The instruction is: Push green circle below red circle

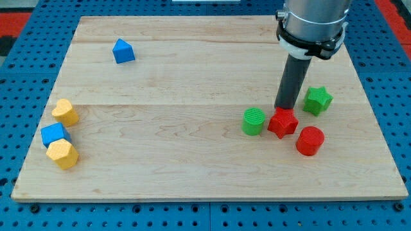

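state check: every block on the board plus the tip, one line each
green circle: upright, left of red star, small gap
red star: flat, between green circle and red circle
red circle: upright, lower right of red star
green star: flat, right of rod
my tip: just behind red star, contact unclear
blue block: alone, top left
upper yellow block: left edge
blue cube: touching lower yellow block
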`<state>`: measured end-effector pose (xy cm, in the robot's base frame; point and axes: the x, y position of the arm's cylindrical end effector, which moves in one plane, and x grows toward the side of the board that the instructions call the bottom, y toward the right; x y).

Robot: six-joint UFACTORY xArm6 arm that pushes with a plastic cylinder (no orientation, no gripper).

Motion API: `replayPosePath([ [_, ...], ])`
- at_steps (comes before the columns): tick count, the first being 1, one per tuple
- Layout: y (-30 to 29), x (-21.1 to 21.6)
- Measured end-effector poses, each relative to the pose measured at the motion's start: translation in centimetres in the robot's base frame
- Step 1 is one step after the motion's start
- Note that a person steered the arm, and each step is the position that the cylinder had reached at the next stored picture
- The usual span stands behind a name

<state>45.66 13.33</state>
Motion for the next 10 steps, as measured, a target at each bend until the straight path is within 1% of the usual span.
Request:
replayPosePath([
  [1, -4.1, -3.0],
  [2, -7.9, -2.9],
  [3, -5.9, 0.5],
  [4, -5.3, 2.8],
  [5, -3.1, 3.2],
  [6, -2.9, 5.2],
  [7, -5.7, 4.8],
  [8, -7.5, 7.2],
  [9, -1.1, 10.1],
  [10, -0.3, 10.8],
])
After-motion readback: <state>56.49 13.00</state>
